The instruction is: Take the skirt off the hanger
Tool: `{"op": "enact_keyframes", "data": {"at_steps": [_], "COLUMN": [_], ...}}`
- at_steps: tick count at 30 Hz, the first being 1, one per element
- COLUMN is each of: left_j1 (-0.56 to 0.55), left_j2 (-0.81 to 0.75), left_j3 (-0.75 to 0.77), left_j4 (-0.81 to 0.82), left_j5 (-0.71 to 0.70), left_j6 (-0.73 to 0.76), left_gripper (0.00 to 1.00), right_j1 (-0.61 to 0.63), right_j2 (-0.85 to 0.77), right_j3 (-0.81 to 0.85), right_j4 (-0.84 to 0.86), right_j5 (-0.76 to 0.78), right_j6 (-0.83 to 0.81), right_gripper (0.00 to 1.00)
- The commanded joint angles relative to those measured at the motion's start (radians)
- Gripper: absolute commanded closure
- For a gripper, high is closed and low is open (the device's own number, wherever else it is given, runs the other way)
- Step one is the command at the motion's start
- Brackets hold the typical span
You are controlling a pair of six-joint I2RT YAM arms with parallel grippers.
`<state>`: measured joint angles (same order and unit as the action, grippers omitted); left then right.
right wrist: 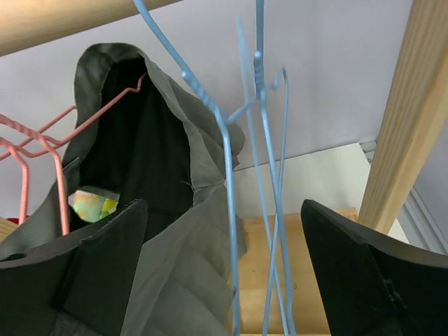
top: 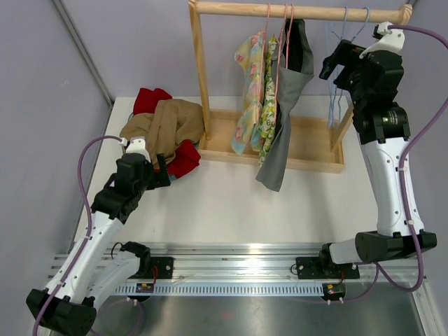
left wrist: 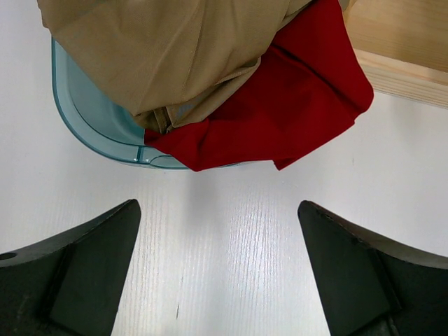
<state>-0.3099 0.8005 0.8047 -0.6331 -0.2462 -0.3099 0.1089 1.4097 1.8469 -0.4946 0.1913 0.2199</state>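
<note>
No writing can be read anywhere here: no brand, number or sign. A small tag [top: 145, 287] on the rail at the table's near edge, and another [top: 333, 292] further right along it, are too tiny to make out

White table [top: 231, 203] w/ wooden rack [top: 315, 140] at back, clear blue bin [left wrist: 91, 119] back-left.

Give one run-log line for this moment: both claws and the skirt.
left claw: open, over table by blue tub | right claw: open, blue hangers between its fingers | grey skirt: on pink hanger on rack
</note>
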Motion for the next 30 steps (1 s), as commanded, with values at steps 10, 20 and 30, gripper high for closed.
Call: {"op": "enact_keyframes", "data": {"at_steps": [10,20,30], "left_j1": [-0.005,-0.005,-0.005], "left_j2": [0.006,0.009,0.012], "left_j3": [0.019,0.018,0.017], "left_j4": [0.055,0.058,0.058], "left_j5": [0.024,0.027,0.028], "left_j6": [0.018,0.018,0.018], "left_gripper": [0.01,0.01,0.01], "right_j1": [-0.002,0.034,0.077], "right_j2": [-0.074,0.150,0.299], "right_j3": [0.081,0.287,0.411], "right_j4": [0.030,-0.018,-0.022], "right_j5": [-0.351,-0.414,-0.405], "right_j6": [0.098,0.105,0.110], "right_gripper": [0.02,0.17,0.21]}}
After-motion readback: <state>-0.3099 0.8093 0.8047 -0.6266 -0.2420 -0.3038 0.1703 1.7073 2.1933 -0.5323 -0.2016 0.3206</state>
